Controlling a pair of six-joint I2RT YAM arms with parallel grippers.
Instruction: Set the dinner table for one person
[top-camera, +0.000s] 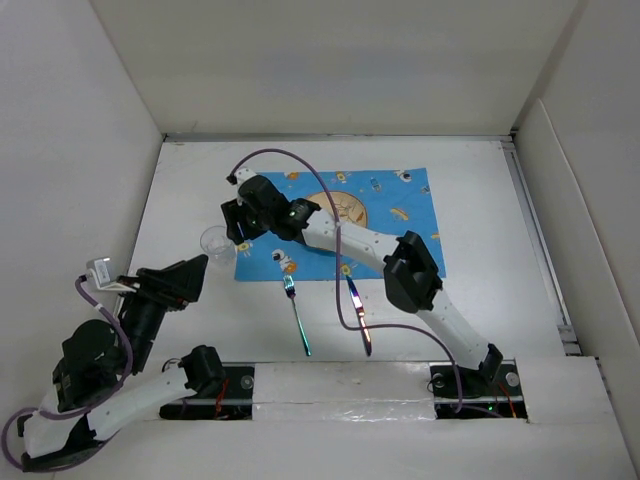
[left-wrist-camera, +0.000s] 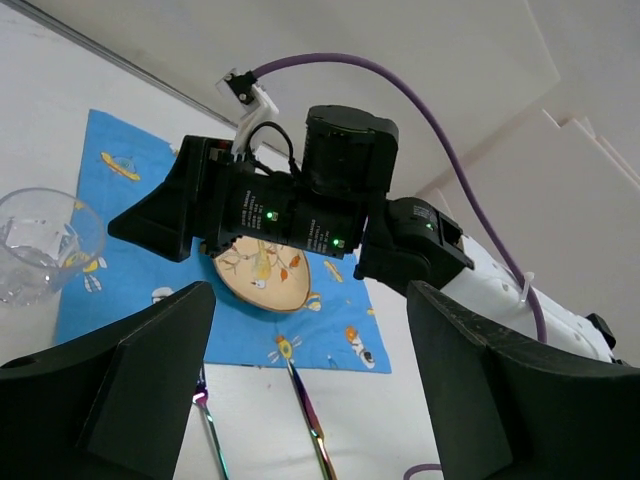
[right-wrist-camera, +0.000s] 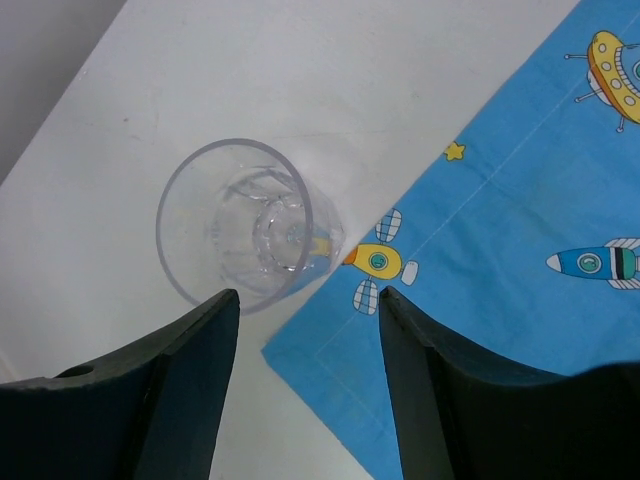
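The dinner table (top-camera: 480, 200) is a large white surface with white walls. A blue cartoon-print placemat (top-camera: 400, 215) lies on it with a tan plate (top-camera: 348, 208). A clear glass (top-camera: 214, 242) stands upright at the mat's left edge. A fork (top-camera: 297, 318) and a knife (top-camera: 358, 315) lie in front of the mat. My right gripper (top-camera: 233, 232) is open and empty above the mat's left corner, just right of the glass (right-wrist-camera: 240, 222). My left gripper (top-camera: 198, 278) is open and empty, hovering near-left of the glass.
The right arm (top-camera: 410, 270) stretches across the placemat (right-wrist-camera: 500, 250). In the left wrist view the right gripper's body (left-wrist-camera: 300, 210) hides part of the plate (left-wrist-camera: 265, 280). White walls close in the table on three sides.
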